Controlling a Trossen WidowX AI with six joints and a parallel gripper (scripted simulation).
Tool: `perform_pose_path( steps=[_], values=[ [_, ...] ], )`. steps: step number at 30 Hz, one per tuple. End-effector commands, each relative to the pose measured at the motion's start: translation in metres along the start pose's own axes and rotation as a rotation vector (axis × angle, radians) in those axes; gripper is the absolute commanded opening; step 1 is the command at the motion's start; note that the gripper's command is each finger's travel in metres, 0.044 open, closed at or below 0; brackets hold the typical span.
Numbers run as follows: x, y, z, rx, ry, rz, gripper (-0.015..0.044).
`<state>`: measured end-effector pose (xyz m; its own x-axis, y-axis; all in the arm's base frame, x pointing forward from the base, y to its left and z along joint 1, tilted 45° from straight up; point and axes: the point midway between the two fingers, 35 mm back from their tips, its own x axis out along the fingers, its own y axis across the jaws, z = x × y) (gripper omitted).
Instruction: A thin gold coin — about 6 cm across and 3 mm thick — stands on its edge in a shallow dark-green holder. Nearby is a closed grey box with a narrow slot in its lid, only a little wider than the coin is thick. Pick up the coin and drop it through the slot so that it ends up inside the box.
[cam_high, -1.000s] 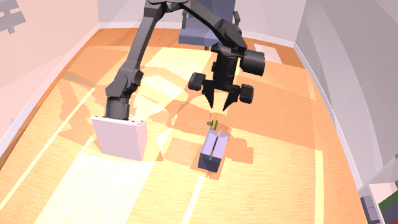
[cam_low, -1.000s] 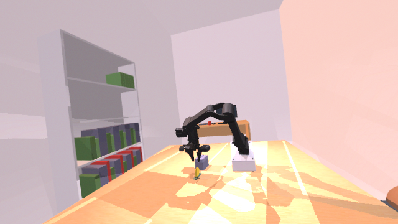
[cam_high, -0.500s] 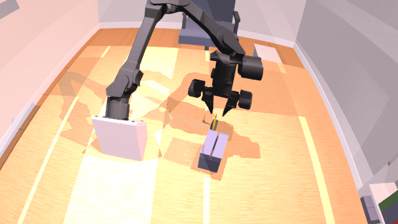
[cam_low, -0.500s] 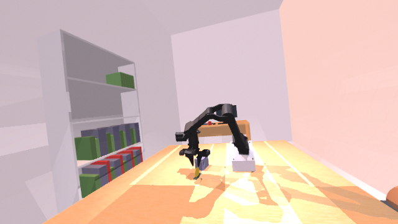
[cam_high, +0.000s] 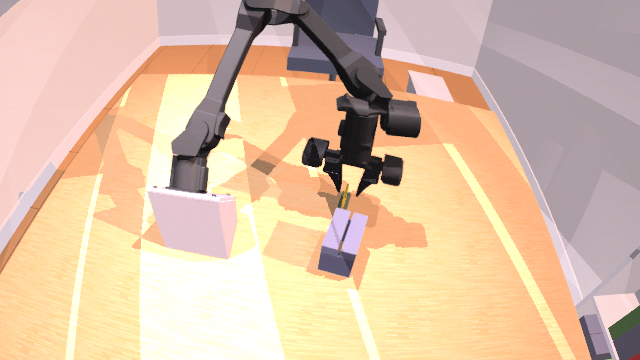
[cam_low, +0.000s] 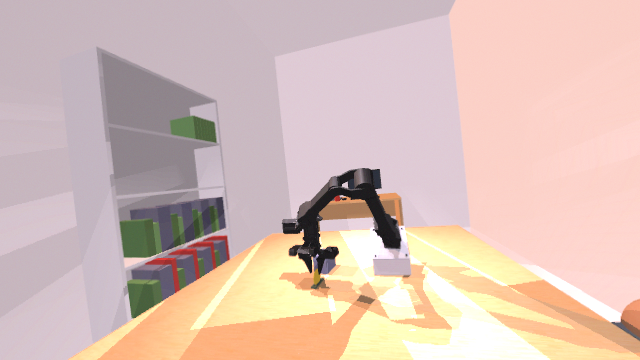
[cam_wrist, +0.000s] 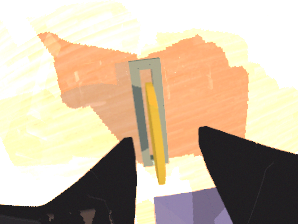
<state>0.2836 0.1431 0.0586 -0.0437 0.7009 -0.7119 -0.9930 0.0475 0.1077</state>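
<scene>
The gold coin (cam_high: 345, 196) (cam_low: 317, 278) (cam_wrist: 156, 135) stands on edge in the shallow green holder (cam_low: 318, 286) (cam_wrist: 145, 64). My gripper (cam_high: 349, 193) (cam_low: 315, 272) (cam_wrist: 166, 140) is partly open and points down, with its fingertips just above the coin or around its upper part; the exact height is hard to tell. In the wrist view the coin shows between the fingers, nearer the left one, with gaps on both sides. The grey box (cam_high: 331, 231) (cam_low: 328, 265) (cam_wrist: 172, 206) is closed. Its narrow slot runs along the lid, roughly in line with the coin.
The arm's white base block (cam_high: 192, 225) (cam_low: 391, 266) stands on the table to one side of the box. The box stands close to the holder's end. A bookshelf (cam_low: 80, 150) and a chair (cam_high: 335, 55) are beyond the table.
</scene>
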Motion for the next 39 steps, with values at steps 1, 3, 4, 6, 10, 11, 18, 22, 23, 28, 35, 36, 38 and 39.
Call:
perform_pose_path(
  steps=[1,3,4,6,10,11,18,22,23,28,35,36,38,39],
  values=[
    [0.007,0.003,-0.002,0.012,-0.002,0.008,0.0161],
    [0.01,0.003,-0.002,0.012,-0.002,0.008,0.0161],
    [0.012,0.003,-0.002,0.012,-0.002,0.008,0.0161],
    [0.015,0.003,-0.002,0.012,-0.003,0.008,0.0161],
    [0.021,0.004,-0.002,0.012,-0.004,0.008,0.0161],
    [0.023,0.004,-0.002,0.012,-0.004,0.009,0.0161],
    [0.03,0.005,-0.001,0.012,-0.005,0.009,0.0134],
    [0.03,0.005,-0.001,0.012,-0.005,0.009,0.0029],
    [0.03,0.005,-0.001,0.012,-0.005,0.009,0.0023],
    [0.03,0.005,-0.001,0.012,-0.005,0.009,0.0],
    [0.026,0.004,-0.002,0.012,-0.004,0.009,0.0],
    [0.024,0.004,-0.002,0.012,-0.004,0.008,0.0],
    [0.019,0.003,-0.002,0.012,-0.002,0.008,0.0],
    [0.017,0.002,-0.002,0.012,-0.002,0.008,0.0]
  ],
)
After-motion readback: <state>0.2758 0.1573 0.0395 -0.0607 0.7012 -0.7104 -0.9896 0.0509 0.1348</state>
